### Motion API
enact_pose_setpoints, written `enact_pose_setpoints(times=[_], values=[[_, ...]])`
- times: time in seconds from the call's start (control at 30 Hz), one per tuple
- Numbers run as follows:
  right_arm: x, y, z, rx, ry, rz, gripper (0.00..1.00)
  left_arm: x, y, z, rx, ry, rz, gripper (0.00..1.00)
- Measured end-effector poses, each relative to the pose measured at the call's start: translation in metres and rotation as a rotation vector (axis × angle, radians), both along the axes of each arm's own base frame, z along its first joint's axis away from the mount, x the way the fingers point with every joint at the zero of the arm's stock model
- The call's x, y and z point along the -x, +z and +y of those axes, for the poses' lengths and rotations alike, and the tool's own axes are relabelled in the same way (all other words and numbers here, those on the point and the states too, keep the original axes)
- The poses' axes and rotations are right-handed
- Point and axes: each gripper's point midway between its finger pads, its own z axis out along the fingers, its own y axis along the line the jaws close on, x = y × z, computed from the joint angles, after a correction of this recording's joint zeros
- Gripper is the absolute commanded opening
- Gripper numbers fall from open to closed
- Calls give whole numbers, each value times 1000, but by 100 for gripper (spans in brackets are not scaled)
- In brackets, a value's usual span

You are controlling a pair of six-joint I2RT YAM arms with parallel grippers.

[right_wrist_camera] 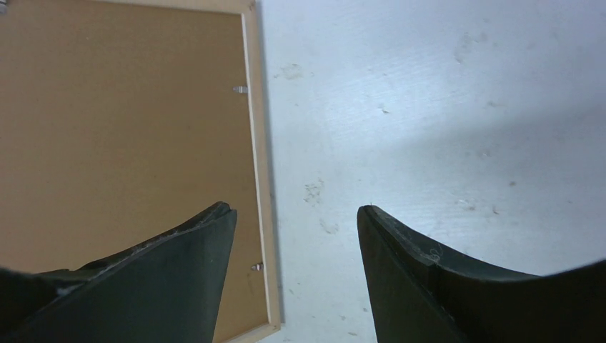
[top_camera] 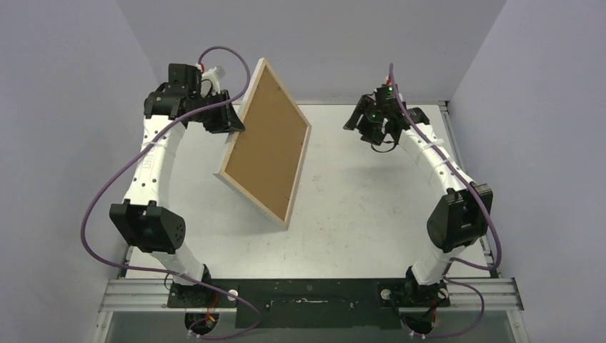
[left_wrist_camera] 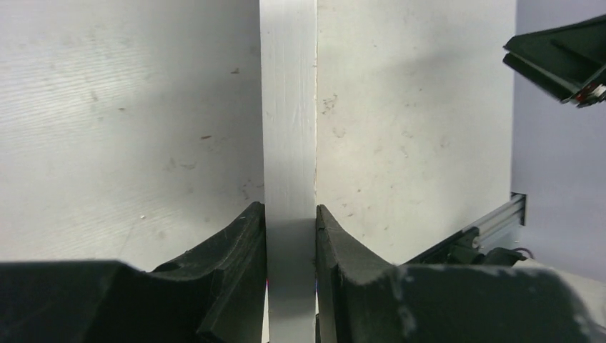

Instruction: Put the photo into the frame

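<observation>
The frame [top_camera: 251, 201] stands tilted on one corner at the table's middle left, its back toward the top camera. The brown backing board [top_camera: 264, 139] sits in it. My left gripper [top_camera: 239, 125] is shut on the frame's upper left edge; in the left wrist view the white frame edge [left_wrist_camera: 288, 107] runs between the fingers of the left gripper [left_wrist_camera: 289, 207]. My right gripper [top_camera: 373, 134] is open and empty above the table, right of the frame. The right gripper [right_wrist_camera: 296, 211] looks down on the frame's wood rim [right_wrist_camera: 256, 143] and the backing board [right_wrist_camera: 121, 128]. The photo is out of view.
Small metal tabs [right_wrist_camera: 241, 90] hold the backing board at the rim. The white table [top_camera: 371, 207] is bounded by grey walls on three sides. An aluminium rail [top_camera: 307, 293] carries the arm bases at the near edge. The right arm [left_wrist_camera: 564, 64] shows at the left wrist view's upper right.
</observation>
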Motion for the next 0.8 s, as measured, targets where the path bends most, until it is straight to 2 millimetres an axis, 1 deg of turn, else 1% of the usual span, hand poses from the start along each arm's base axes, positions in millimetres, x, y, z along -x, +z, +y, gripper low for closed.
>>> enact_pose_setpoints(times=[0.13, 0.2, 0.27, 0.37, 0.43, 0.5, 0.63, 0.73, 0.8], values=[[-11, 13, 34, -38, 35, -12, 64, 9, 19, 11, -91, 3, -30, 0], [-9, 17, 56, -66, 58, -9, 64, 14, 23, 10, -118, 0, -32, 0], [-5, 19, 70, -90, 73, -2, 64, 17, 25, 3, -141, -12, -32, 0], [3, 27, 94, -142, 104, 0, 64, 22, 26, -18, -182, -53, -51, 0], [4, 35, 104, -180, 112, -10, 65, 26, 27, -36, -195, -89, -70, 0], [0, 44, 112, -227, 109, -30, 65, 33, 27, -53, -203, -124, -79, 0], [-10, 61, 121, -318, 80, -67, 65, 46, 29, -86, -236, -174, -104, 0], [-14, 70, 124, -361, 57, -78, 66, 50, 33, -106, -285, -192, -142, 0], [-14, 74, 124, -377, 47, -83, 66, 52, 36, -115, -325, -192, -161, 0]])
